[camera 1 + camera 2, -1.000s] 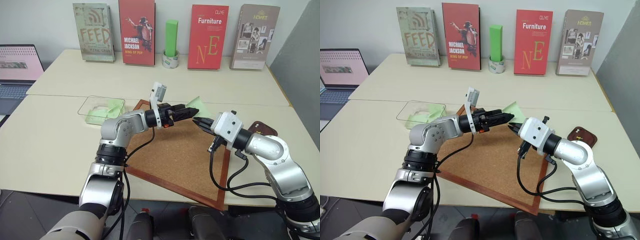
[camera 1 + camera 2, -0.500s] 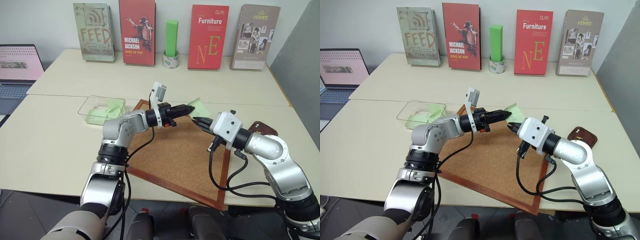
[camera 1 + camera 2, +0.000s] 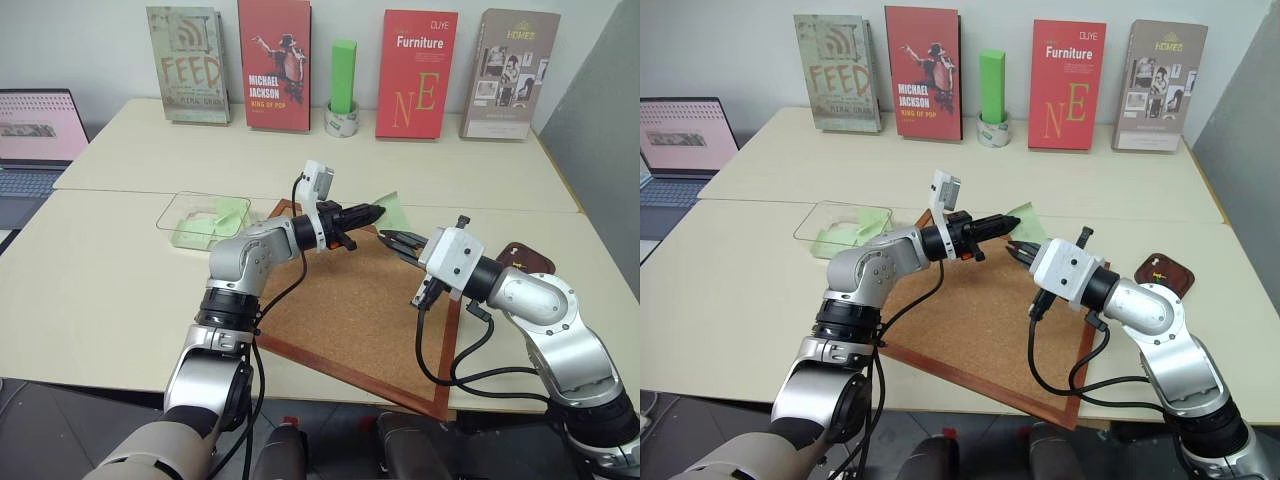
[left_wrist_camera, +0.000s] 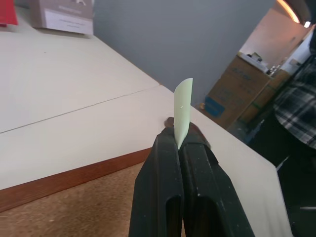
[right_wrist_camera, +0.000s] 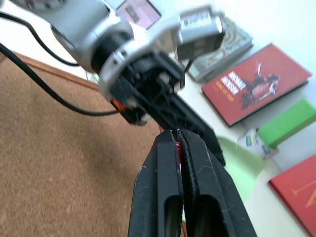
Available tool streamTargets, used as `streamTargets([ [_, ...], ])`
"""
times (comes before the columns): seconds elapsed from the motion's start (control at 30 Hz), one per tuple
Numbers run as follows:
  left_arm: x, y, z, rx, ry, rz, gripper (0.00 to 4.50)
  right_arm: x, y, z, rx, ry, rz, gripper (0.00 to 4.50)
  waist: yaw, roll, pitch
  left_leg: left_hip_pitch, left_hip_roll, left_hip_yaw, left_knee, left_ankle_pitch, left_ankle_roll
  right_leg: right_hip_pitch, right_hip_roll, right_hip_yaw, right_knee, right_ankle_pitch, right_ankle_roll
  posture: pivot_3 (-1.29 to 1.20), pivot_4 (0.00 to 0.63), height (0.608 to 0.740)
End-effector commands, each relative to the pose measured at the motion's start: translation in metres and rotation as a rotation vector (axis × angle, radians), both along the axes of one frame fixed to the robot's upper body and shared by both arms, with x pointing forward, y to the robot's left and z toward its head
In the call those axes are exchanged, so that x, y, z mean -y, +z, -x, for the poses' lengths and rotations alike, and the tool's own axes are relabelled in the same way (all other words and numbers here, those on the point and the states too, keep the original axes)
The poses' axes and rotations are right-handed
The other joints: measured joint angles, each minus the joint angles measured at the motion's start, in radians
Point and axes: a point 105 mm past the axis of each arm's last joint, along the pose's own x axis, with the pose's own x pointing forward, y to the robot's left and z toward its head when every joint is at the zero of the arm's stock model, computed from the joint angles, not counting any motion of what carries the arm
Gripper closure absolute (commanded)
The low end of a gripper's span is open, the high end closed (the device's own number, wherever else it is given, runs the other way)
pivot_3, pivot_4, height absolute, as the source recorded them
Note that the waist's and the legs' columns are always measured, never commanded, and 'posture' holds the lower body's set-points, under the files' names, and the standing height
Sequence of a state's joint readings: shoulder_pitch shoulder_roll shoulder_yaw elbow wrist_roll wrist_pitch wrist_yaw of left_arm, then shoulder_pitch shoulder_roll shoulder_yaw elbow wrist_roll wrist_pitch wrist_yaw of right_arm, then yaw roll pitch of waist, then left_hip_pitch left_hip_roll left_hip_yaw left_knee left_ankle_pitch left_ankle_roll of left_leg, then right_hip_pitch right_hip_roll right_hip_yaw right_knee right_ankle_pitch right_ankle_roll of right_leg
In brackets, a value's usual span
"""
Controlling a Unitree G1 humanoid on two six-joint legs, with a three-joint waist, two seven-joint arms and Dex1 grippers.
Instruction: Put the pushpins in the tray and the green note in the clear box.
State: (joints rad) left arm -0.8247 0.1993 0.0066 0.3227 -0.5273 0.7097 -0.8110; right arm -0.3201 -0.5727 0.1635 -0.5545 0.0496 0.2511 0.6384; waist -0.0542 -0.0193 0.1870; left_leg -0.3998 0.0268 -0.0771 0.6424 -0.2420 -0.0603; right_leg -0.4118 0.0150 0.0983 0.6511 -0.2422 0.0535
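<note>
From the head cameras I see my left gripper point(image 3: 376, 210) level over the far edge of the corkboard point(image 3: 360, 310), fingers pressed together on a corner of the green note point(image 3: 392, 211); the note stands off the board, raised behind the fingertips; my right gripper point(image 3: 388, 238) is just beside it, pointing toward it, jaws closed tight; what sits between them I cannot tell from here; the clear box point(image 3: 175, 211) lies on the table to the left of the board, with pale green paper inside; the tray point(image 3: 530, 257) sits at the board's right edge, partly behind my right arm; books, a green block point(image 3: 343, 76) and a roll of tape stand along the back; a laptop point(image 3: 35, 140) is at far left.

Left wrist view: the two black fingers point(image 4: 163, 192) are fully closed, the note point(image 4: 182, 118) pinched between them and rising upright from the tips; the board's wooden frame runs just below.

Right wrist view: the fingers point(image 5: 160, 192) are shut, with a small red thing point(image 5: 178, 148) nipped at the tips, likely the red pushpin; the left gripper point(image 5: 207, 143) and the note point(image 5: 240, 165) sit just past them.
</note>
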Motion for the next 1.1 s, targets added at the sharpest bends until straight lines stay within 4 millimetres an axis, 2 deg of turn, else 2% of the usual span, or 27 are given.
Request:
streamTargets([
  [0.03,0.0,0.011,-0.003,0.045,0.02,0.01,4.45,0.003,0.015,0.007,0.083,-0.014,-0.037,4.5,0.001,0.0,0.0,0.0,0.0,0.0,0.0,0.0,0.0,0.0,0.0,0.0,0.0,0.0,0.0,0.0,0.15,0.74],
  [0.13,-0.004,0.013,-0.005,0.081,0.048,-0.006,4.45,0.024,0.014,0.0,0.078,-0.136,-0.065,4.5,0.002,0.0,0.0,0.0,0.0,0.0,0.001,0.0,0.0,0.0,0.0,0.0,0.0,0.0,0.0,0.0,0.15,0.74],
  [0.2,-0.009,0.019,-0.006,0.122,0.073,-0.009,4.45,0.047,0.005,-0.006,0.047,-0.243,-0.046,4.5,0.006,0.0,0.0,0.0,0.0,0.0,0.001,0.0,0.0,0.0,0.0,0.0,0.0,0.0,0.0,0.0,0.15,0.74],
  [0.3,-0.02,0.026,-0.005,0.181,0.09,-0.025,4.45,0.091,-0.013,-0.014,0.012,-0.435,0.023,4.5,0.01,0.0,0.0,0.0,0.0,0.0,0.001,0.0,0.0,0.001,0.0,0.0,0.0,0.0,0.0,0.0,0.15,0.74],
  [0.4,-0.024,0.026,-0.001,0.213,0.089,-0.053,4.45,0.124,-0.03,-0.019,-0.036,-0.58,0.068,4.5,0.012,0.0,0.0,0.0,0.0,0.0,0.001,0.0,0.0,0.001,0.0,0.0,0.0,0.0,0.0,0.0,0.15,0.74],
  [0.47,-0.025,0.024,0.006,0.225,0.07,-0.071,4.45,0.153,-0.049,-0.023,-0.114,-0.698,0.104,4.5,0.01,0.0,0.0,0.001,0.0,0.001,0.001,0.0,0.0,0.001,0.0,0.001,0.001,0.0,0.0,0.0,0.15,0.74],
  [0.53,-0.024,0.022,0.01,0.23,0.053,-0.083,4.45,0.171,-0.061,-0.027,-0.172,-0.771,0.089,4.5,0.011,0.0,0.0,0.001,0.0,0.0,0.001,0.0,0.0,0.001,0.0,0.001,0.002,0.0,0.0,0.0,0.15,0.74],
  [0.7,-0.02,0.018,0.018,0.246,0.029,-0.106,4.45,0.199,-0.081,-0.04,-0.273,-0.882,0.048,4.5,0.008,0.0,0.0,0.003,-0.001,0.001,0.003,0.0,0.0,0.001,0.0,0.001,0.006,0.0,0.0,0.0,0.15,0.74],
  [0.83,-0.019,0.017,0.021,0.256,0.022,-0.117,4.45,0.213,-0.091,-0.051,-0.312,-0.933,0.043,4.5,0.002,0.0,0.0,0.004,-0.001,0.001,0.003,0.0,0.0,0.001,0.0,0.002,0.008,0.0,0.0,0.0,0.15,0.74],
  [1.1,-0.019,0.016,0.024,0.261,0.022,-0.123,4.5,0.227,-0.095,-0.061,-0.356,-0.987,0.001,2.81,-0.003,0.0,0.0,0.005,-0.001,0.001,0.003,0.0,0.0,0.001,0.0,0.002,0.009,0.0,0.0,0.0,0.15,0.74],
])
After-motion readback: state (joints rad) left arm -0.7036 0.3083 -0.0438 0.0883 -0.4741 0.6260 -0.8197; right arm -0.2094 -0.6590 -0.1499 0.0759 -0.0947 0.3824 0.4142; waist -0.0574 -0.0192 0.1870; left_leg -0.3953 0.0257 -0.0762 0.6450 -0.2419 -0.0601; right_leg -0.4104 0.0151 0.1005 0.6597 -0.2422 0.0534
